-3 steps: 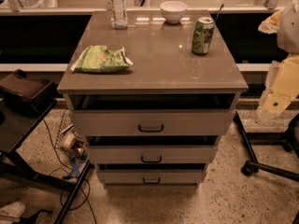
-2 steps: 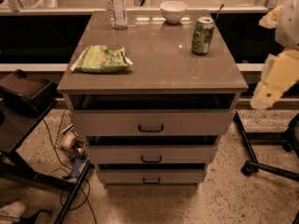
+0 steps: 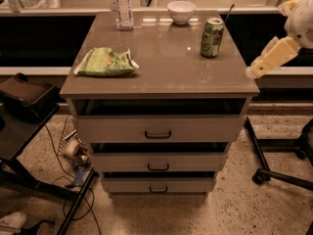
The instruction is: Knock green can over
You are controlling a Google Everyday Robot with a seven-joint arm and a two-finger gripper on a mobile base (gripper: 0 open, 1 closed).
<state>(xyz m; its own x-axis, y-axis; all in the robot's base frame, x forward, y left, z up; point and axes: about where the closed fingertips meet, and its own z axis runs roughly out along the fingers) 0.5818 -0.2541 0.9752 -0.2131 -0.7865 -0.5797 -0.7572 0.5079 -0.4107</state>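
Note:
The green can (image 3: 212, 37) stands upright on the brown cabinet top (image 3: 166, 72), at the back right, with its silver top showing. My gripper (image 3: 252, 72) is at the end of a cream arm link that reaches in from the right edge of the camera view. It hangs just off the cabinet's front right corner, well above the height of the top. It is right of the can and nearer the camera, well apart from it and touching nothing.
A clear bottle (image 3: 123, 8) and a white bowl (image 3: 181, 11) stand at the back. A light-green snack bag (image 3: 105, 62) lies at the left. Three drawers (image 3: 157, 130) stand slightly open. A black stand (image 3: 24, 111) is on the left and a chair base (image 3: 279, 173) on the right.
The arm has swung away from the camera and leftward, so the gripper has moved closer to the can. The can has not moved.

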